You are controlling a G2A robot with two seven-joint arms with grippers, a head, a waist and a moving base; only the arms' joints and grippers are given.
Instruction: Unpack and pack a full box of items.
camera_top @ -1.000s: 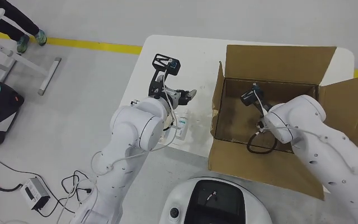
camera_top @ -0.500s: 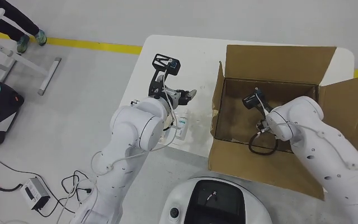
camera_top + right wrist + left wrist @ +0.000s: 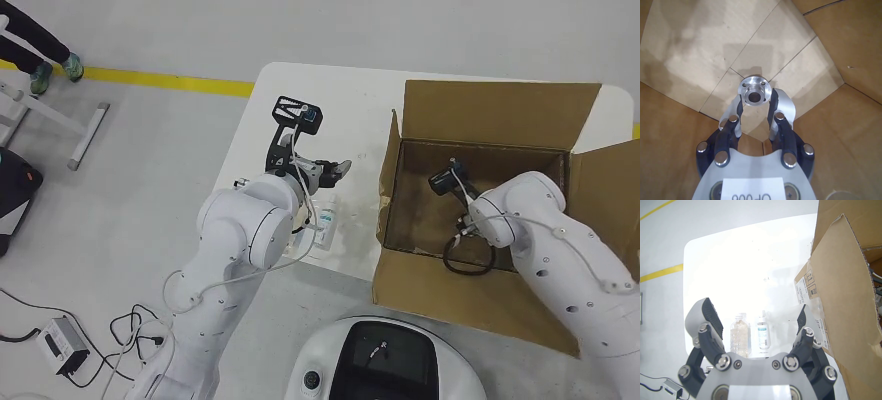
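The open cardboard box (image 3: 490,112) stands on the right half of the white table (image 3: 350,95). My right arm hangs down inside it. There my right gripper (image 3: 756,98) is closing around a small round metal flange (image 3: 754,91), resting on the bare box floor (image 3: 702,47). My left gripper (image 3: 755,304) hovers open and empty above the table, left of the box wall (image 3: 844,298). Below it lie a clear plastic bottle (image 3: 738,336) and a small white spray bottle (image 3: 763,332), side by side near the table's front edge.
A black device with a blue part (image 3: 298,112) is mounted on the left wrist. A black cable loop (image 3: 468,262) hangs from the right arm inside the box. The box flaps (image 3: 605,190) stand open.
The right wrist shifted slightly inside the box, first toward the near wall, then back. The left arm and the bottles have not moved.
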